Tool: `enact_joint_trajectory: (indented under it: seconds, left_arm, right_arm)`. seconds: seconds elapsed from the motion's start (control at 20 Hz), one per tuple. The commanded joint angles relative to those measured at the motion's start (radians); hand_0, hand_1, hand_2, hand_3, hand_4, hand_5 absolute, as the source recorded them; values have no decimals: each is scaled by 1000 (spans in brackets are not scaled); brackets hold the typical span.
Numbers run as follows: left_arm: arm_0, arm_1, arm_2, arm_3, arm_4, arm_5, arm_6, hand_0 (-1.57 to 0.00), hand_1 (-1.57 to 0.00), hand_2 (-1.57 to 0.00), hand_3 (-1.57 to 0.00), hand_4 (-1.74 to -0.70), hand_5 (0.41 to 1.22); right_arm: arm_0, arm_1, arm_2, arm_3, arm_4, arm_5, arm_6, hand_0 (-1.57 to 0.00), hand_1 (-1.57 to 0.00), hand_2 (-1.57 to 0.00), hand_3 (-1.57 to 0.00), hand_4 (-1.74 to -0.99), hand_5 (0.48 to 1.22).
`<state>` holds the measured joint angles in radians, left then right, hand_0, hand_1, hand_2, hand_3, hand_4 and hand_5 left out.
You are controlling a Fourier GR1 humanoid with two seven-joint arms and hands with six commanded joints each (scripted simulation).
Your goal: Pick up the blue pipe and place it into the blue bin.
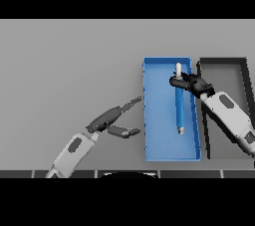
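The blue pipe (179,105), slim with pale ends, runs lengthwise over the right half of the blue bin (159,140). My right hand (191,83) is over the bin's far right part, its fingers curled round the pipe's far end. Whether the pipe's near end rests on the bin floor I cannot tell. My left hand (113,119) hovers over the table just left of the bin, fingers straight and thumb spread, holding nothing.
A dark grey bin (244,70) stands right beside the blue bin on its right; my right forearm crosses over it. Grey table stretches to the left and far side.
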<state>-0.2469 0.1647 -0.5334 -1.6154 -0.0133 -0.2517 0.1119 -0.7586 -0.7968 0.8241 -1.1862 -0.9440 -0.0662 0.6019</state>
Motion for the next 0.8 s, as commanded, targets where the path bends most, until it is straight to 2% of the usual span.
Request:
enact_joint_trajectory:
  seconds: [0.0, 0.1, 0.15, 0.2, 0.35, 0.45, 0.55, 0.75]
  left_arm:
    - [10, -4, -10, -9, -2, 0, 0, 1, 1, 1, 1, -878, 486]
    - [6, -1, -7, -9, -5, 3, 0, 1, 1, 1, 1, -878, 480]
    - [13, 6, -5, -15, -1, -1, -7, 1, 1, 1, 1, -878, 478]
    - [18, 7, -6, -17, 2, -3, 1, 1, 1, 1, 1, -881, 476]
    - [23, 3, -9, -18, -5, 5, -4, 1, 1, 1, 1, -883, 473]
    - [24, -1, -12, -5, -12, 7, 4, 1, 1, 1, 1, -885, 476]
    - [19, -1, -11, -16, -9, 8, 7, 1, 1, 1, 1, -885, 478]
    - [35, 12, -14, -40, -2, 2, 12, 1, 1, 1, 1, -885, 480]
  right_arm:
    - [-8, 13, 9, 22, 13, 19, -8, -107, -103, -99, -65, -1141, 884]
    - [-19, 21, 22, 44, 41, 31, -23, -68, -66, -63, -41, -1131, 829]
    - [-20, 28, 25, 56, 47, 34, -28, -194, -91, -54, -33, -1131, 809]
    - [-21, 27, 21, 61, 42, 37, -28, -377, -184, -82, -26, -1144, 792]
    - [-8, 29, 17, 51, 34, 53, -59, -192, -94, -41, -13, -1156, 790]
    - [-9, 26, 7, 32, 9, 44, -37, -123, -60, -26, -8, -1154, 809]
    - [-3, 23, 10, 32, 17, 45, -47, -212, -100, -24, -5, -1152, 804]
    - [-9, 31, 15, 34, 25, 41, -51, -212, -100, -24, -5, -1152, 798]
